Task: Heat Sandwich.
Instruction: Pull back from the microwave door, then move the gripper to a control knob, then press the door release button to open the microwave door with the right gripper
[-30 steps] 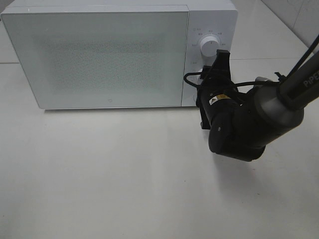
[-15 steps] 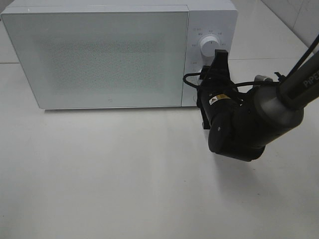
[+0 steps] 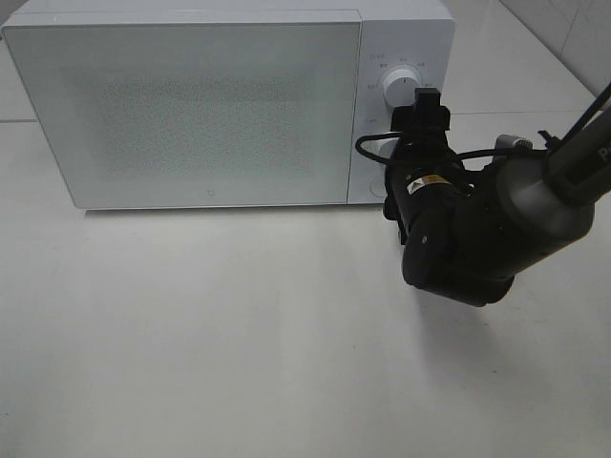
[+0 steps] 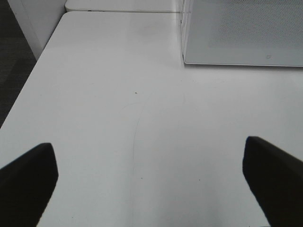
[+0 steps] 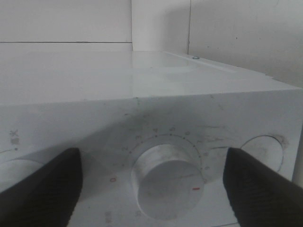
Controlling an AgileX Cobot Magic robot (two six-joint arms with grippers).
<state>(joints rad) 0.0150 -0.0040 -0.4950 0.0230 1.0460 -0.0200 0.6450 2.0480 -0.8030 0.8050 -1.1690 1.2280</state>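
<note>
From the high camera, one white microwave (image 3: 191,105) stands at the back of the white table (image 3: 210,324), its frosted door (image 3: 186,110) shut. The sandwich shows in no view, and whether it sits behind that door I cannot tell, so its place relative to either hand stays unknown. One black arm is in sight, on the right, and the right gripper (image 3: 427,100) is raised against the control panel just beside the upper dial (image 3: 399,88); from up here its fingers cannot be told apart. The left wrist camera shows the left gripper (image 4: 149,146) spread wide over bare tabletop, its two dark fingers (image 4: 26,179) at opposite edges of the picture with nothing between them, and one corner of the microwave (image 4: 241,33) beyond. The right wrist camera looks close at the panel: one round dial (image 5: 168,182) with a red mark and a ring of numbers sits between the right gripper's (image 5: 151,156) two black fingers (image 5: 38,189), which stand released, clear of the dial on both sides. Two more round controls peek in at the picture's edges.
</note>
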